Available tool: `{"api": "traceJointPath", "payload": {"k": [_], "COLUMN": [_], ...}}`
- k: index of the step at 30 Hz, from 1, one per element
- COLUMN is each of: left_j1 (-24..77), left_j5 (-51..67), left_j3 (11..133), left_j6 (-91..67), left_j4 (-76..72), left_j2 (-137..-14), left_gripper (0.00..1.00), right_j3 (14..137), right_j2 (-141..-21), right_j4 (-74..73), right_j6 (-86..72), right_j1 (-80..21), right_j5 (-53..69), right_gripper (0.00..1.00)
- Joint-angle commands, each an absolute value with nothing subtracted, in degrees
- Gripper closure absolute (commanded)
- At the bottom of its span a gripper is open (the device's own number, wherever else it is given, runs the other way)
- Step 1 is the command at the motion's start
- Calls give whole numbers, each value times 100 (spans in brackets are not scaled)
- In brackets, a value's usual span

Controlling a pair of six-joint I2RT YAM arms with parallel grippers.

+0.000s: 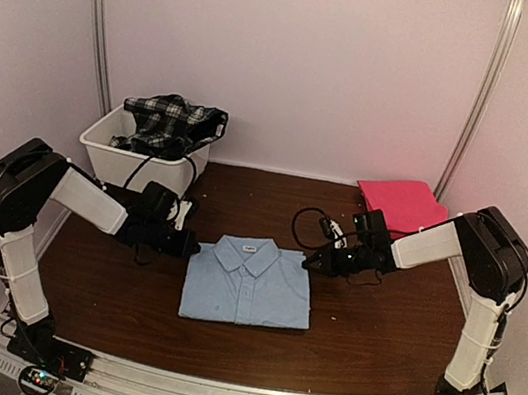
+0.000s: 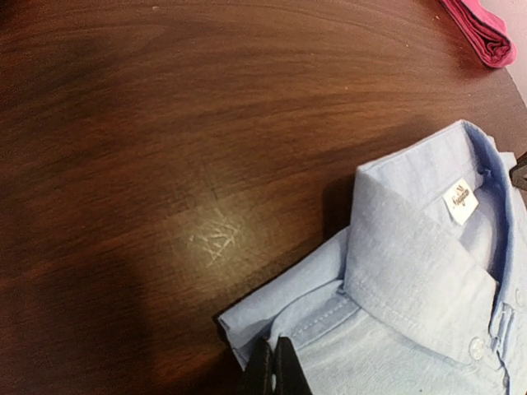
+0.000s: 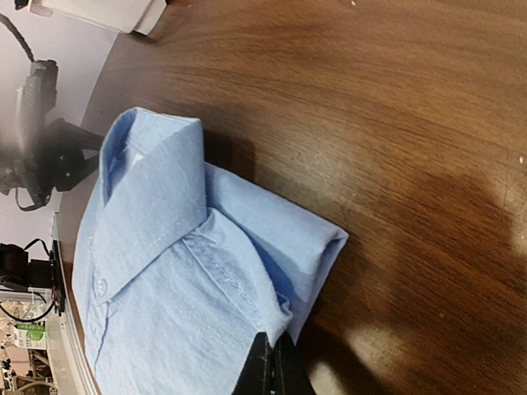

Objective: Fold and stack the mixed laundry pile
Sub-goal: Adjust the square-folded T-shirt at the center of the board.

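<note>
1. Found the light blue collared shirt (image 1: 247, 284) folded into a neat rectangle at centre frame, collar toward the top, flat on the dark wooden table (image 1: 371, 342).
2. Caught the left gripper (image 1: 187, 243) clenched tight at the shirt's upper-left corner in the overhead view, and the right gripper (image 1: 312, 262) clenched likewise at its upper-right corner. Could not tell whether either pinched any cloth.
3. Spotted the bright pink-red cloth (image 1: 400, 205) already folded at upper right by the back wall, well apart from the shirt.
4. Saw the black-and-white plaid garment (image 1: 170, 123) heaped in the white plastic tub (image 1: 138, 164) at upper left, not yet folded.
5. Judged the job roughly midway: two pieces folded, nothing stacked. Reckoned on the shirt joining the pink-red cloth, then the plaid garment being lifted out, folded and added.
</note>
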State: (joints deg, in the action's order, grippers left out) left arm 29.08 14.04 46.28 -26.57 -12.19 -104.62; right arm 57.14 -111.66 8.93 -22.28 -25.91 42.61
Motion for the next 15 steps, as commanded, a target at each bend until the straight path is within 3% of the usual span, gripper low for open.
{"api": "traceJointPath", "payload": {"k": [1, 15], "left_j1": [2848, 2845], "left_j5": [1274, 1269], "left_j3": [4656, 4460], "left_j6": [-2683, -2415], "left_j4": [-1257, -1282], "left_j2": [-10660, -9655], "left_gripper": [100, 100], "right_j3": [5845, 5834], "right_j2": [-11383, -10220], "right_j4": [1005, 490], "right_j6": [-2155, -2028], "right_j1": [-2602, -2619], "right_j5": [4198, 4242], "right_gripper": [100, 100]}}
